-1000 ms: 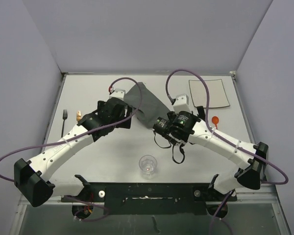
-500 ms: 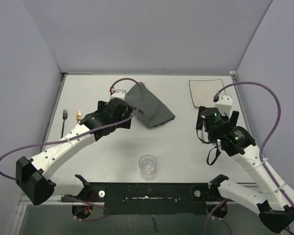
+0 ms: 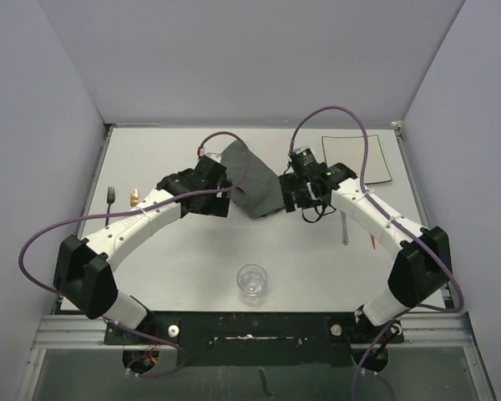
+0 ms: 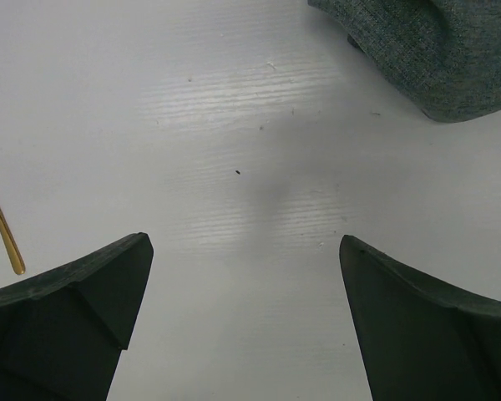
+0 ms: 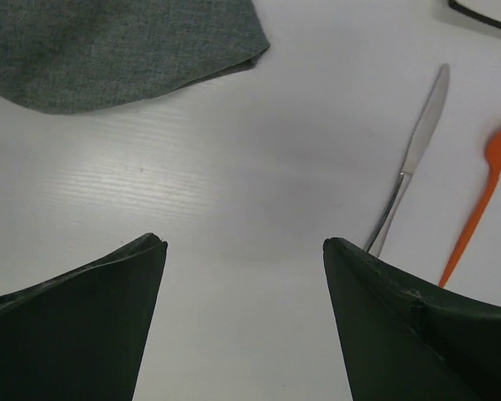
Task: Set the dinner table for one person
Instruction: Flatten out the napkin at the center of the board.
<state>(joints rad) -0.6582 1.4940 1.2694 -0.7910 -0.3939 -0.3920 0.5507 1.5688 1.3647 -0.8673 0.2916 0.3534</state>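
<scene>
My left end effector (image 4: 243, 242) and right end effector (image 5: 245, 242) both hang released and empty over the matte white desk (image 4: 234, 125), which lies directly beneath them. A rumpled, woven grey cloth (image 5: 125, 42) lies between them. My right arm has swung back from the plate (image 3: 356, 159), and a slim steel knife (image 5: 413, 159) lies nearby.

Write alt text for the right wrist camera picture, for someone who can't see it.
The right pincer stands open and empty over the white dinner table. A grey cloth placemat lies at upper left; a metal knife and an orange utensil lie side by side at right.
</scene>
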